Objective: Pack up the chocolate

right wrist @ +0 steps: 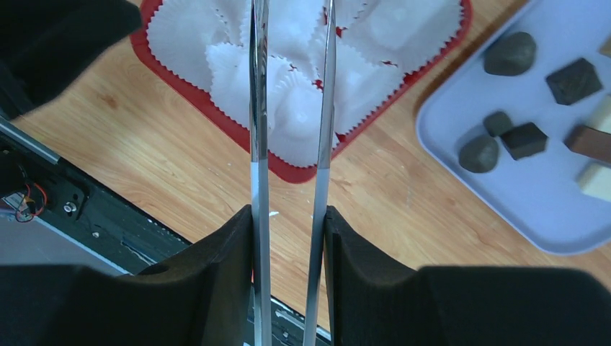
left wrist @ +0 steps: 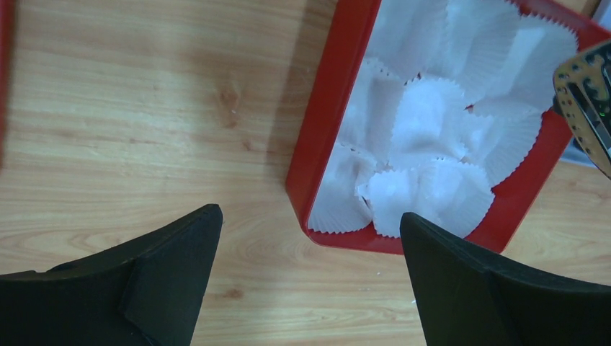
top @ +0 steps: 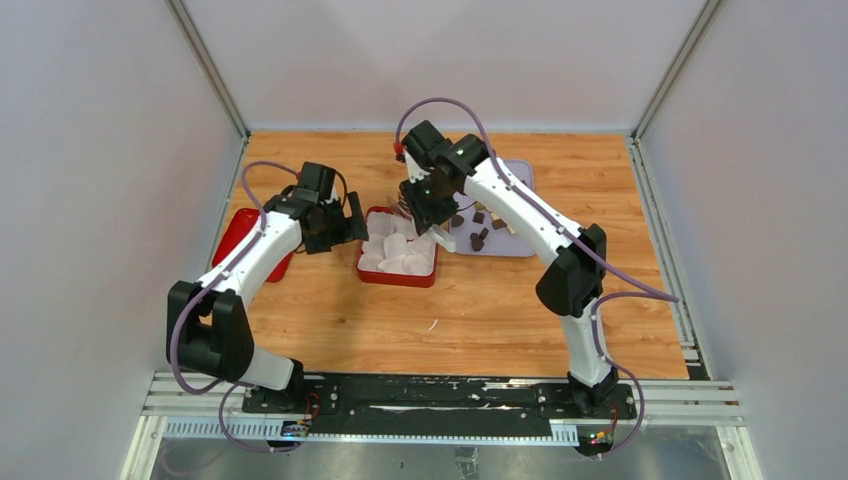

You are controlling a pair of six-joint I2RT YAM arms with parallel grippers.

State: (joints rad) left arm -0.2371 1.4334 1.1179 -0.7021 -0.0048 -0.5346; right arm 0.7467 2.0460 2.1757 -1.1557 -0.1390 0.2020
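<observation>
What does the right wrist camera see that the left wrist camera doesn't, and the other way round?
Only the right wrist view shows the chocolate lying on the pale tray, and the right gripper shut on thin metal tongs. Only the left wrist view shows both jaws of the left gripper, wide open. Both show the red box filled with white paper cups on the wooden table. A shiny metal piece at the left wrist view's right edge may be those same tongs.

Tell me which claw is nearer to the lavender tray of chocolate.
Right. The right claw, holding tongs, hangs at the left edge of the tray; the left claw is beyond the red box.
</observation>
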